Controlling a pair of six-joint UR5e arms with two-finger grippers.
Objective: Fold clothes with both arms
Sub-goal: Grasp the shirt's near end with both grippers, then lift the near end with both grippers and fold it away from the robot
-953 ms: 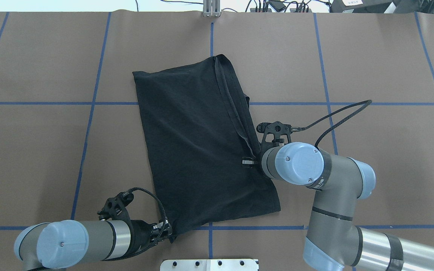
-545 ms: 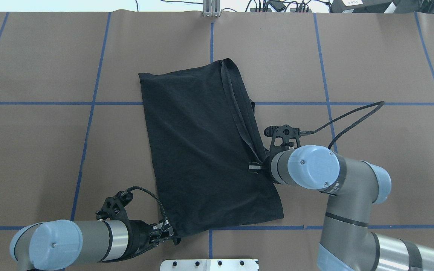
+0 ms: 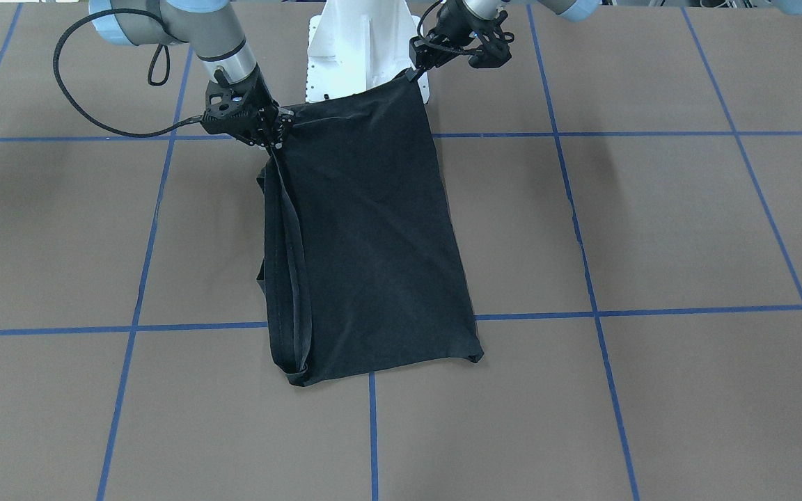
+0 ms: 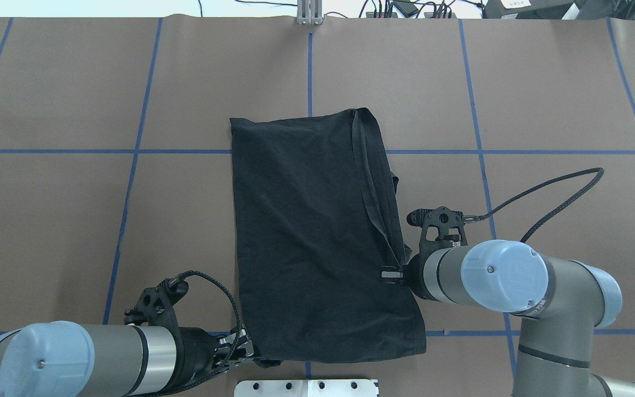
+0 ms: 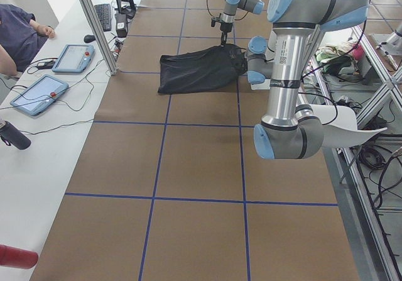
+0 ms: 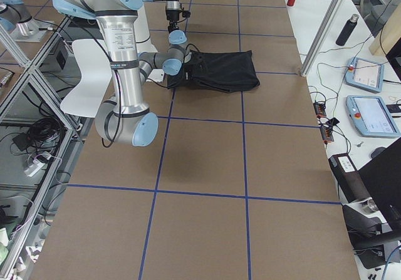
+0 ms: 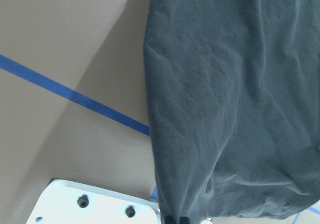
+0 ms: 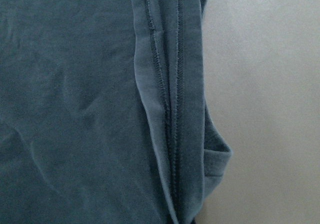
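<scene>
The clothes are one black T-shirt [image 4: 312,231], folded into a long rectangle with plain black cloth facing up. It lies with its far part on the brown table [image 4: 75,220] and its near end held up, its stitched hems bunched along its right side [image 8: 170,108]. My left gripper [image 4: 248,350] is shut on the shirt's near left corner, just above the base plate. My right gripper [image 4: 389,274] is shut on the hemmed right edge a little farther out. The front view shows both near corners [image 3: 373,243] lifted slightly, with the left gripper [image 3: 415,69] and the right gripper [image 3: 279,136] pinching cloth. The left wrist view shows cloth [image 7: 225,108] hanging from the fingertips.
The white base plate [image 4: 306,387] sits right below the shirt's near edge. Blue tape lines [image 4: 130,182] grid the table. A metal post [image 4: 309,14] and cables stand at the far edge. Tablets [image 5: 38,92] and a person's arm [image 5: 19,29] are at the operators' side.
Both arms have risen, and the right one has drawn back toward the robot and to the right, dragging the shirt with it. The shirt now lies nearer the base plate and straighter to the grid.
</scene>
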